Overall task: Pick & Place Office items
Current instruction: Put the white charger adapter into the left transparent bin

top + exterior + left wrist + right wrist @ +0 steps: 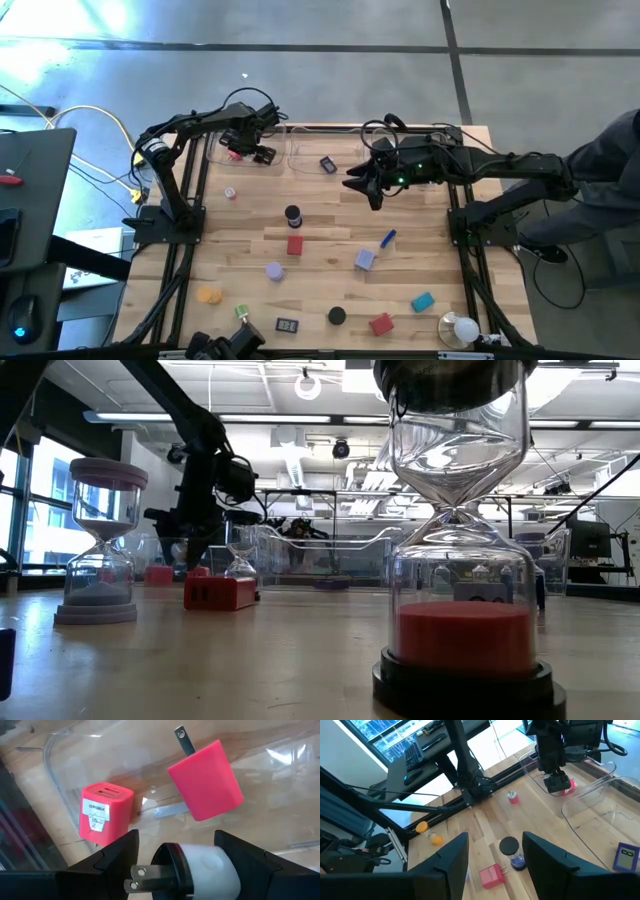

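Observation:
My left gripper [257,152] [176,851] hovers over the left clear tray [215,150] at the far edge, opening around a white-and-black plug adapter [200,867]. Two red adapters [106,814] [206,780] lie on the tray floor [280,815] below it. My right gripper [364,186] [495,851] is open and touches nothing, hanging above the table's middle. Past its fingers stand a black-capped hourglass [510,851] [292,214] and a red adapter [492,875] [295,244]. A blue stick [387,238], a lavender block [365,260] and a teal piece [422,301] lie nearer. My left gripper has the white-and-black adapter lengthwise between its two fingers. The metal prongs [145,879] point at one finger [117,851], and the white rounded end [212,865] meets the other [245,857]. The adapter is lifted clear above the tray.
A second clear tray [300,158] beside the first holds a dark purple piece [328,165]. Scattered on the table are a pink hourglass [230,192], a lilac cap [274,271], an orange piece [208,296], a black cap [337,316], a red block [381,324] and a white bulb [462,328].

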You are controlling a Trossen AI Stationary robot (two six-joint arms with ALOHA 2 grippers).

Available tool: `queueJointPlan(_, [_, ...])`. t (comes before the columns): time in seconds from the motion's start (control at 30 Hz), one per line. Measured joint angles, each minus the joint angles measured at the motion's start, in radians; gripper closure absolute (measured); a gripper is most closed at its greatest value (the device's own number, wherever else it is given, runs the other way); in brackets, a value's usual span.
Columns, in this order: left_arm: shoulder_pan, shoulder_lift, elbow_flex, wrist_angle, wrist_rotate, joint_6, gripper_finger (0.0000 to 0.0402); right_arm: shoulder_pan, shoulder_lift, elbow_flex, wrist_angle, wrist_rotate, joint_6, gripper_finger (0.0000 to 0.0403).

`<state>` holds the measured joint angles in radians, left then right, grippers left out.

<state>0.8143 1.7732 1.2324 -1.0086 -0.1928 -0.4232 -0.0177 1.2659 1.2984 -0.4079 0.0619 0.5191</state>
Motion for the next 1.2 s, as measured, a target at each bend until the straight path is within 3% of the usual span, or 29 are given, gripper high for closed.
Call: queueJointPlan(1.2, [-0.026, 0.0, 0.001, -0.057, -0.038, 0.191, 0.0151, 0.0, 0.0, 0.0, 0.0, -0.001, -0.015, 0.0229])
